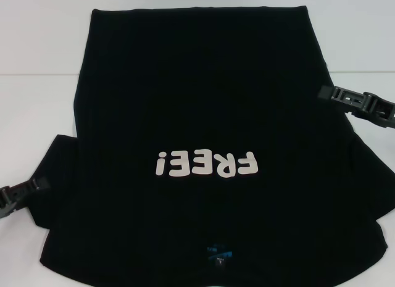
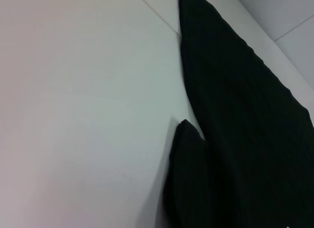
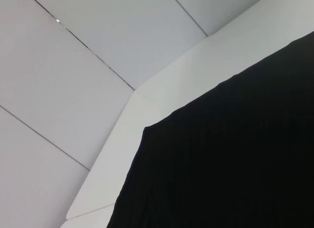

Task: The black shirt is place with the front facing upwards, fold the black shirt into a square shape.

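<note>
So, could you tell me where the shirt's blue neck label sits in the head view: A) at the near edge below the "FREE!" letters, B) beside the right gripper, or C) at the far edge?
A: the blue neck label lies on the black shirt at its near edge, below the upside-down "FREE!" letters.

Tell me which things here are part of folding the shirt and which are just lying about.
Part of the job:
- black shirt, spread front up
- left tool, at the shirt's left sleeve
- right tool, at the shirt's right edge

Just there:
- white table, bearing the shirt; nothing else lies on it
</note>
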`<state>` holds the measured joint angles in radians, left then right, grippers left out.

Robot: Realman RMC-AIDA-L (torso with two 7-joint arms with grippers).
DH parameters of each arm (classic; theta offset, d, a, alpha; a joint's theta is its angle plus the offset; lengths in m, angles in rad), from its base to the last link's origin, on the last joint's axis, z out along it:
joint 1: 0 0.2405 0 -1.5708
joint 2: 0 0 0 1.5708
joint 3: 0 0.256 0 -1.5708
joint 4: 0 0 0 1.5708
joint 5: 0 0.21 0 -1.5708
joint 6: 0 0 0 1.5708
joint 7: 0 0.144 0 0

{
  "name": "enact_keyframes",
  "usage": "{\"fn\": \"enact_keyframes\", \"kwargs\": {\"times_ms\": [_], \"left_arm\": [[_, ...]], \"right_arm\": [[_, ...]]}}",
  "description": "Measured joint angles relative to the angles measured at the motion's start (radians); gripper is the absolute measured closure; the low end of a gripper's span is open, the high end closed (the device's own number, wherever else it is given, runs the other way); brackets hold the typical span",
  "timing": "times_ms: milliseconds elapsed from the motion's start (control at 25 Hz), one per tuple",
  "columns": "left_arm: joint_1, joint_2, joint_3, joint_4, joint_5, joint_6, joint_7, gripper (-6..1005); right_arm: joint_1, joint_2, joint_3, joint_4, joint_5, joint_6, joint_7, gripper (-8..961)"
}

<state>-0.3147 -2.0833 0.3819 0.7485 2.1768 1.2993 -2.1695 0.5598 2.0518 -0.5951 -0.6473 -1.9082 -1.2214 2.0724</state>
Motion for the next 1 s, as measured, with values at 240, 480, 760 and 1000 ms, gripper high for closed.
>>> {"fn": "enact_keyframes", "kwargs": {"times_ms": [240, 480, 760, 1000], "left_arm": [[-0.019, 0.000, 0.013, 0.000, 0.000, -0.021, -0.003, 114], [-0.030, 0.000, 0.036, 0.001, 0.000, -0.047, -0.012, 116], [-0.031, 0.001, 0.038, 0.013, 0.000, -0.051, -0.026, 131], [-0.027, -0.001, 0.039, 0.019, 0.001, -0.050, -0.031, 347]], "right_arm": [[-0.004, -0.002, 0.000, 0.000, 0.002, -0.001, 0.000, 43], [-0.009, -0.004, 0.000, 0.000, 0.010, -0.001, 0.000, 43], [-0.014, -0.004, 0.000, 0.000, 0.011, -0.001, 0.000, 43], [-0.022, -0.004, 0.000, 0.001, 0.032, -0.002, -0.001, 44]]}}
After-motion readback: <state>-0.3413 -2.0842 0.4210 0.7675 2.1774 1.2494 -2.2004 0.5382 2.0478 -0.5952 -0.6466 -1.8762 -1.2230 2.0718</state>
